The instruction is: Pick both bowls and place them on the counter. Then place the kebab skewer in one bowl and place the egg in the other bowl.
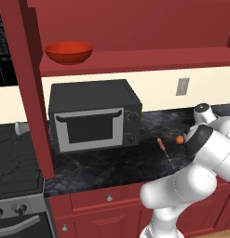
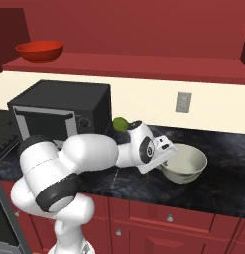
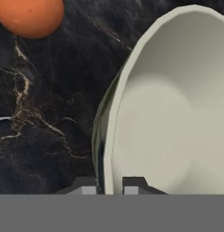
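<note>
Cream bowl (image 2: 186, 163) rim pinched in our claw (image 3: 109, 185) | on counter (image 2: 223, 193) | egg (image 3: 31, 16) just beside bowl, skewer (image 1: 162, 145) past it

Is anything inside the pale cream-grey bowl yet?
No. The pale cream-grey bowl shows a bare interior; the small orange-brown egg lies outside it on the dark marbled counter. The fingers cover a bit of the rim.

place: kitchen | evidence: microwave (image 1: 93, 116) on dark stone counter (image 1: 111, 162); red drawers (image 2: 168, 218) with silver knobs; stove (image 1: 16, 186) at left; wall outlet (image 2: 183, 102); shelf (image 1: 135, 60) above
</note>
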Robot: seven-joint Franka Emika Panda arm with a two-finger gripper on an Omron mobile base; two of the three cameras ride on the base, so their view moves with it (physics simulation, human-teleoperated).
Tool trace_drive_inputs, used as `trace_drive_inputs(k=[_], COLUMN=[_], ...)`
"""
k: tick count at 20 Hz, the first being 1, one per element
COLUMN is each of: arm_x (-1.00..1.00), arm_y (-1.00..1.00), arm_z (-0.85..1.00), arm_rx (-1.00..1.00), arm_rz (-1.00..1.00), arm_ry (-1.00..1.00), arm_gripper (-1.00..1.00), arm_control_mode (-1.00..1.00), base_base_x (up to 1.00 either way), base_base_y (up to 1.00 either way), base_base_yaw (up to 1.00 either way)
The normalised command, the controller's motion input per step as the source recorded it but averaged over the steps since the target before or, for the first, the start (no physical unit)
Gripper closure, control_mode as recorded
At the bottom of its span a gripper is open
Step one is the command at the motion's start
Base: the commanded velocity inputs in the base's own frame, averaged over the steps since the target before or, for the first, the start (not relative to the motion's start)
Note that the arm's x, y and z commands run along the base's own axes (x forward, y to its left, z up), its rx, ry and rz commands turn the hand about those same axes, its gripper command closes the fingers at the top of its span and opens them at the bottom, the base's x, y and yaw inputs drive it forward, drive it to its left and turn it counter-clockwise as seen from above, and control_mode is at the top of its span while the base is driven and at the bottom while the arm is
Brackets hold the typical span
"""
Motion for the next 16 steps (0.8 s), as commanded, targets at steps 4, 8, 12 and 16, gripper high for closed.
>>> trace_drive_inputs(k=[4,8,12,16], arm_x=[0.03,0.03,-0.01,-0.23], arm_y=[0.00,0.00,0.00,0.21], arm_z=[-0.20,-0.16,0.02,0.38], arm_rx=[0.00,0.00,0.00,0.00], arm_rz=[0.00,0.00,-0.01,0.00], arm_ry=[0.06,0.06,0.05,-0.01], arm_gripper=[-1.00,-1.00,-1.00,-1.00], arm_control_mode=[-1.00,-1.00,-1.00,-1.00], base_base_x=[0.00,0.00,0.00,0.00], base_base_y=[0.00,0.00,0.00,0.00], base_base_yaw=[0.00,0.00,0.00,0.00])
